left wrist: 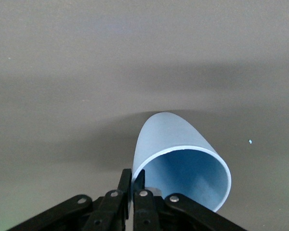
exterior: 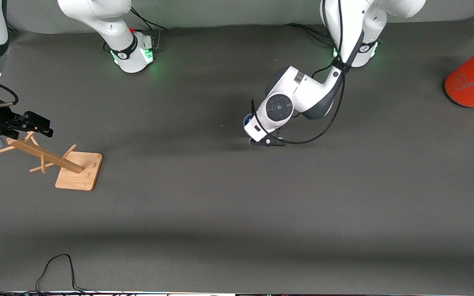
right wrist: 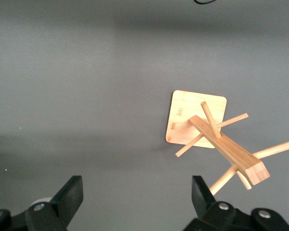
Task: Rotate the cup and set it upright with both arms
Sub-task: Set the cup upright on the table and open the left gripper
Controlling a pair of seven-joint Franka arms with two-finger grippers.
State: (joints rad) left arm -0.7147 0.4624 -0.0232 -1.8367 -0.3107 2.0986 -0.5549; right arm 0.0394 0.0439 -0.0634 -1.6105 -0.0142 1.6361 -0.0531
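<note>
The pale-blue cup lies tipped over in the middle of the table, its open mouth facing the left wrist camera. My left gripper is shut on the cup's rim wall, one finger inside and one outside. In the front view only a sliver of the cup shows beside the left hand, and the left gripper is low over the mat. My right gripper is open and empty over the wooden rack at the right arm's end; it also shows in the right wrist view.
A wooden peg rack on a square base stands under the right gripper, also in the right wrist view. A large orange canister with a grey lid stands at the left arm's end. A black cable loops at the front edge.
</note>
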